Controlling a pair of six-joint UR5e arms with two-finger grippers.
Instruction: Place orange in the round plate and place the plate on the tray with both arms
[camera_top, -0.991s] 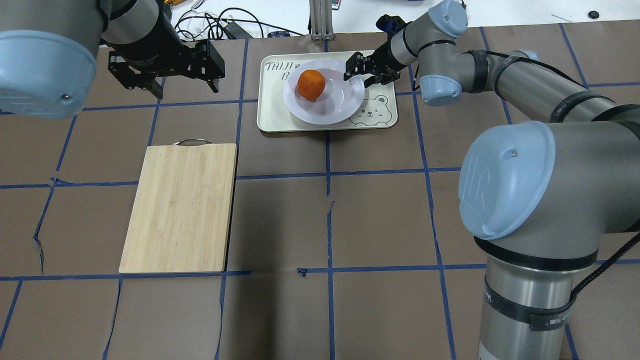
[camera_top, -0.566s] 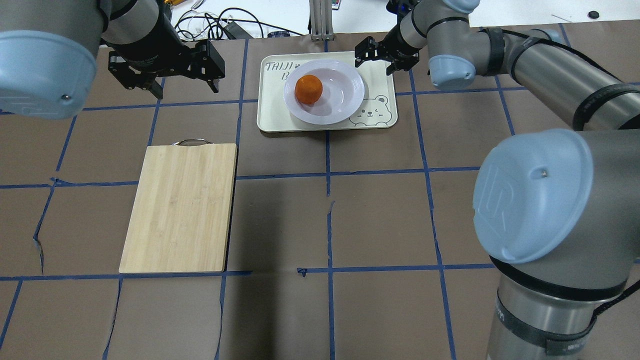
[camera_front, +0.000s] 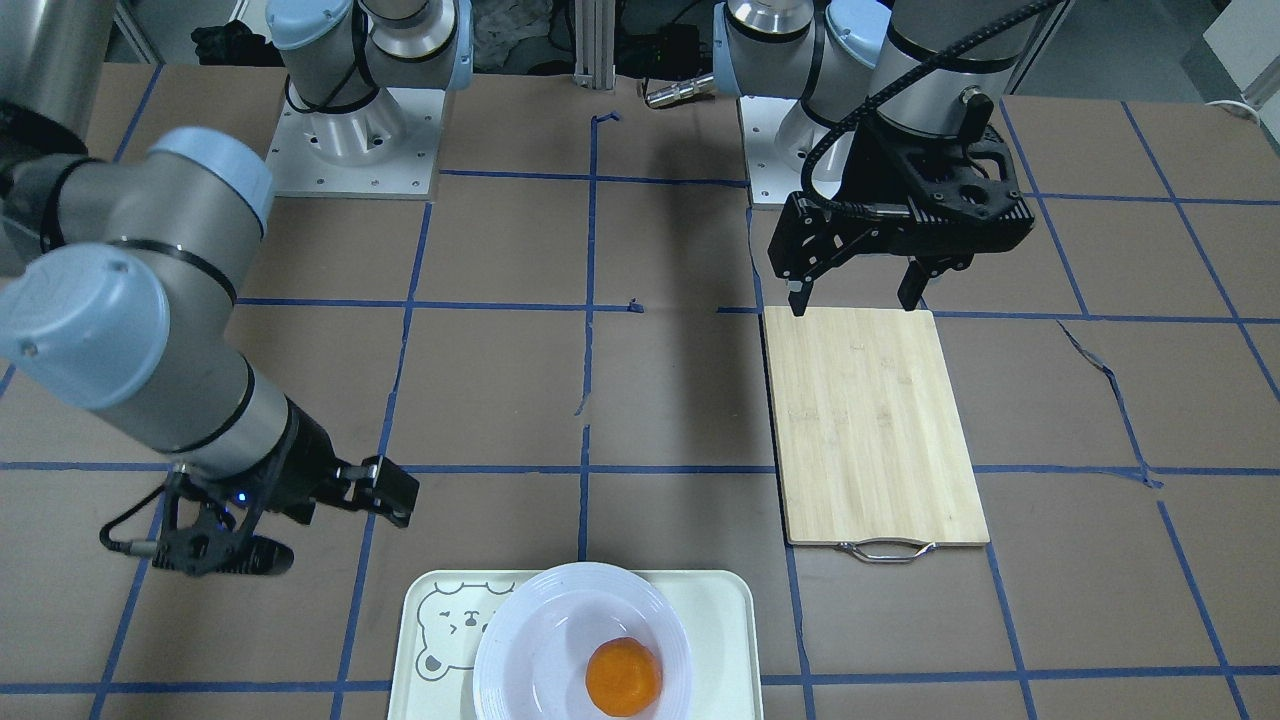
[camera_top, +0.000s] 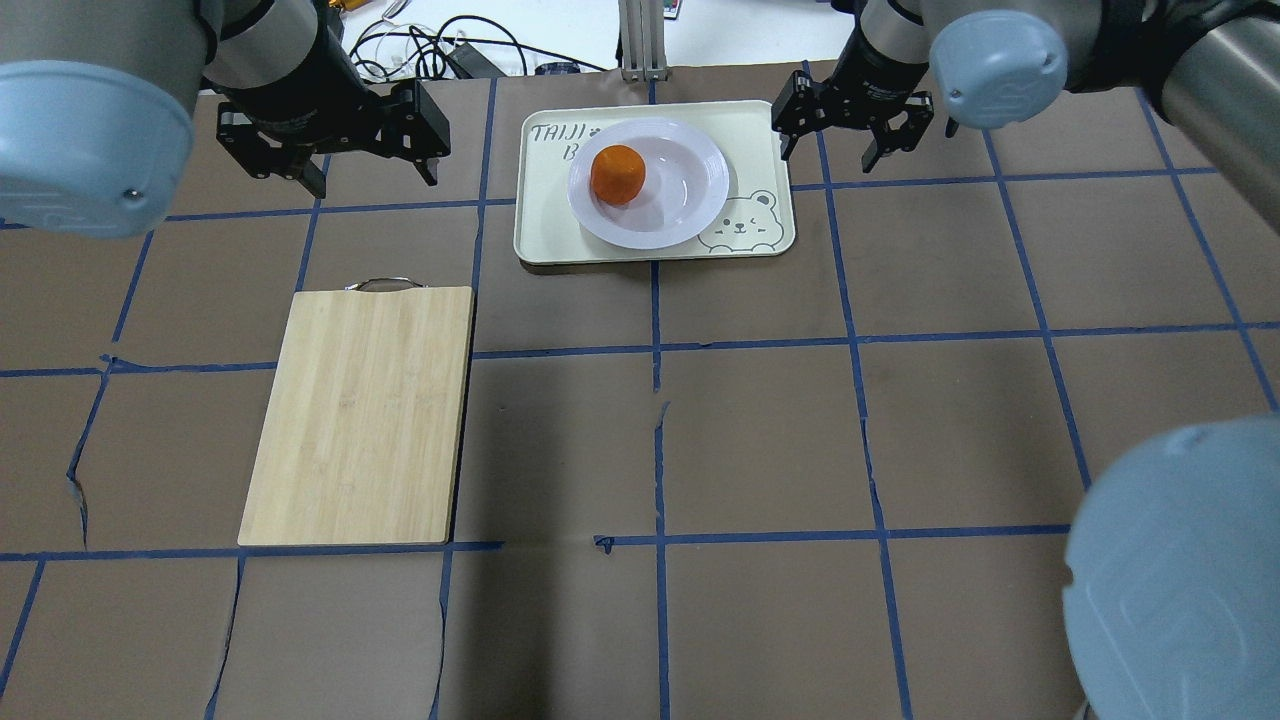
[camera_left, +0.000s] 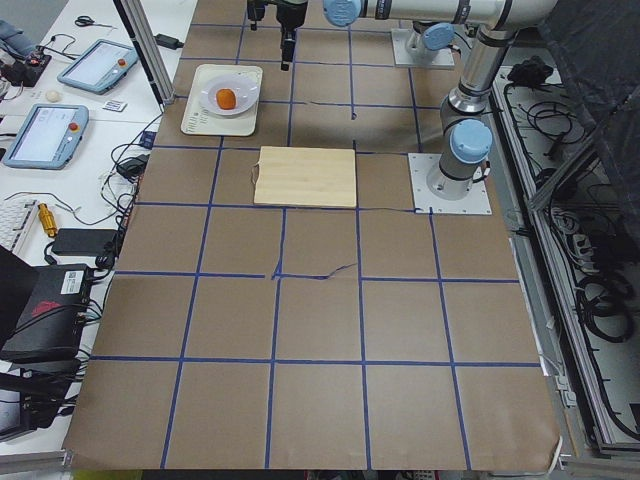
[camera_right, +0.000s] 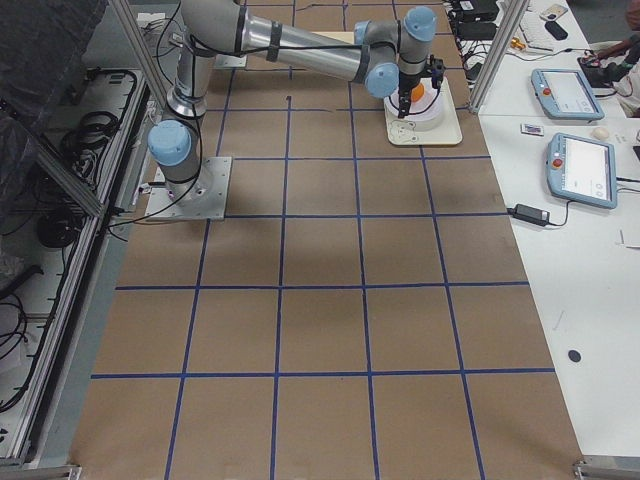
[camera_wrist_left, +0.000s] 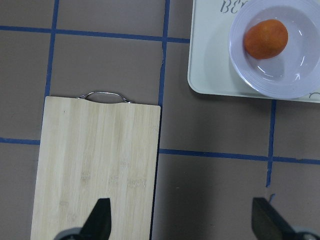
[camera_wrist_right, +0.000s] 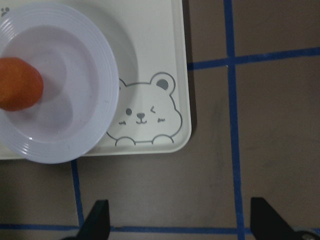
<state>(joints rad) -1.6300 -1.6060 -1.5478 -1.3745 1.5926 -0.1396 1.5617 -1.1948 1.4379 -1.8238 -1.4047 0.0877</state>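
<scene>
The round plate (camera_top: 685, 195) fills most of the tray (camera_top: 760, 135), with the orange (camera_top: 617, 173) in its well; only the tray's end strips lie bare. The right gripper (camera_top: 825, 160), fingers spread, hangs just beside the tray's right end. The left gripper (camera_top: 375, 185) and cutting board (camera_top: 360, 415) stand well clear, with open table (camera_top: 760, 430) between.

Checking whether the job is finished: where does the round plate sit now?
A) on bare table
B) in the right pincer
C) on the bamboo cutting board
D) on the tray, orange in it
D: the round plate rests on the tray, with the orange in its well.
</scene>
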